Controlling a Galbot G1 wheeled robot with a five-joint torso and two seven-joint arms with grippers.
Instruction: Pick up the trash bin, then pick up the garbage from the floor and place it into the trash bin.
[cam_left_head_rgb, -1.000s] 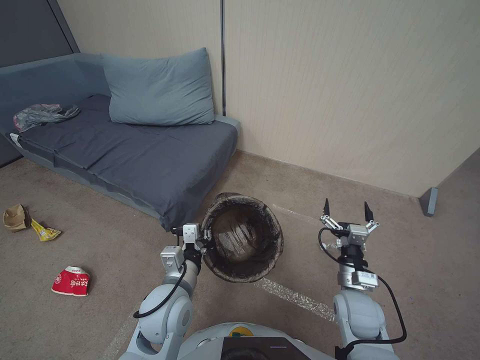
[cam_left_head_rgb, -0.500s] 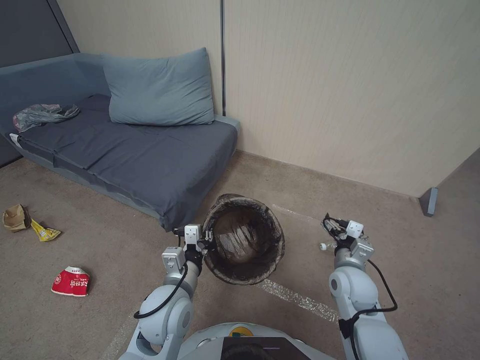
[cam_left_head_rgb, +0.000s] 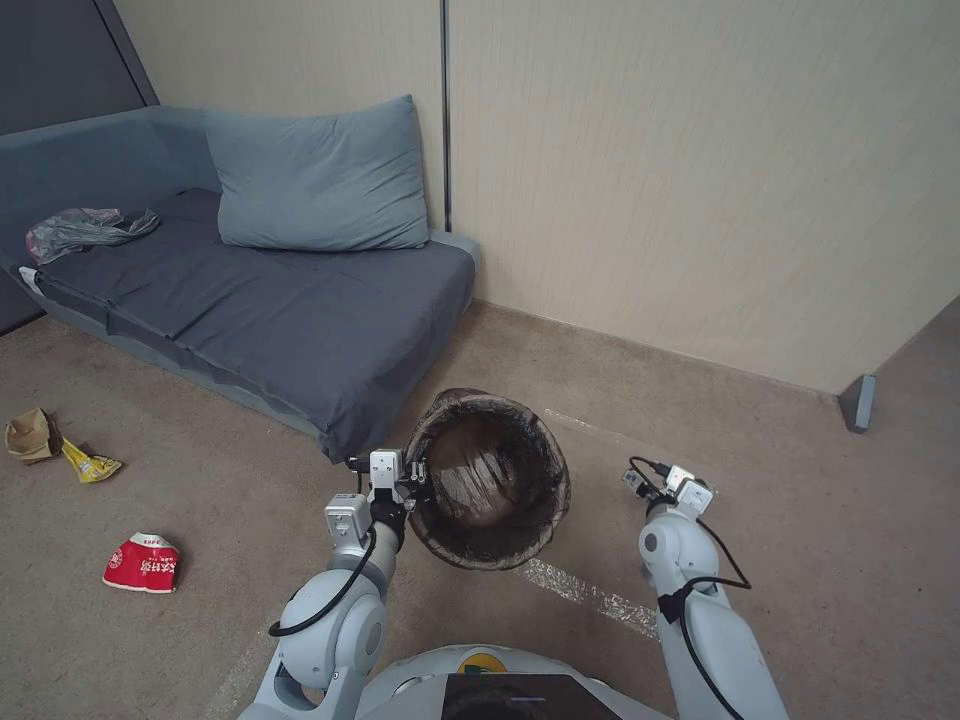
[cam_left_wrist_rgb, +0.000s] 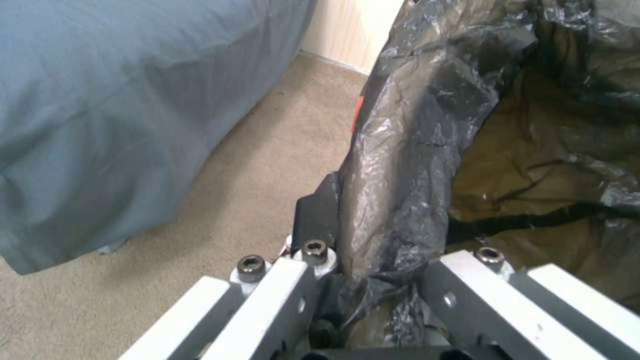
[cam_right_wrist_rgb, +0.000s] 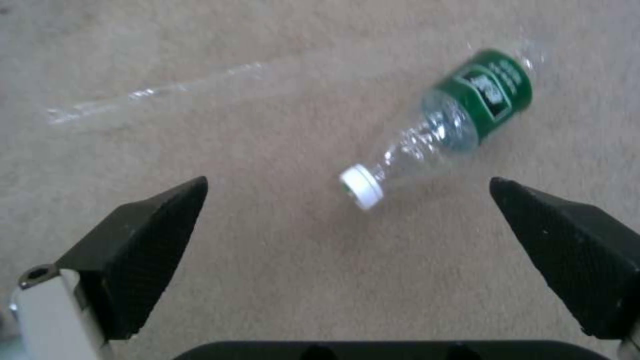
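Our left hand (cam_left_wrist_rgb: 370, 280) holds the bin (cam_left_head_rgb: 490, 480) by its rim, clamped on the liner and tilting it with the mouth toward us, at 12 o'clock of our torso. Our right hand (cam_right_wrist_rgb: 347, 220), at 2 o'clock, is spread wide above the bottle (cam_right_wrist_rgb: 447, 130) lying on the floor (cam_left_head_rgb: 800, 480).
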